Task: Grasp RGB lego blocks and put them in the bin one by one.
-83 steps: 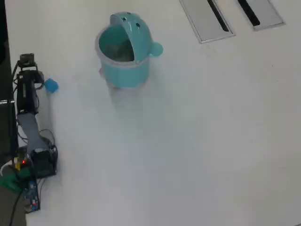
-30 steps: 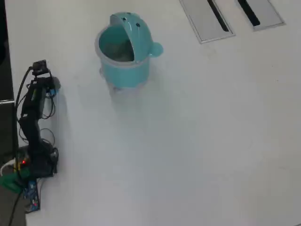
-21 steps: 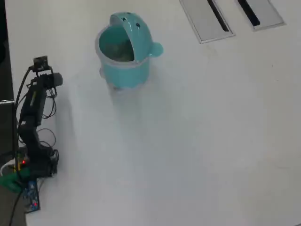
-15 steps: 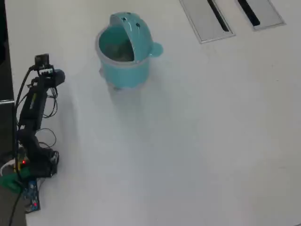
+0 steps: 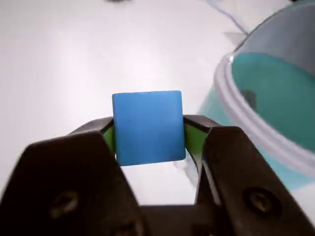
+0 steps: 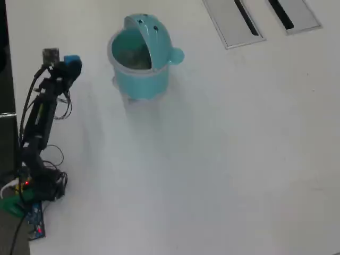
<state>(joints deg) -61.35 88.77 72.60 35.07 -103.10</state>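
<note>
Two grey panels [image 6: 234, 21] on white table [image 6: 223, 159], hand [image 5: 147, 132] clamping blue block [image 5: 147, 127].

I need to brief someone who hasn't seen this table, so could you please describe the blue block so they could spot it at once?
Start at the round teal bin near the top of the overhead view, then look left to the black arm. The blue block is clamped in the gripper at the arm's tip, off the white table. It is the only small, bright blue cube visible.

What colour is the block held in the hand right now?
Blue. The block shows best in the wrist view, clamped in the hand.
</note>
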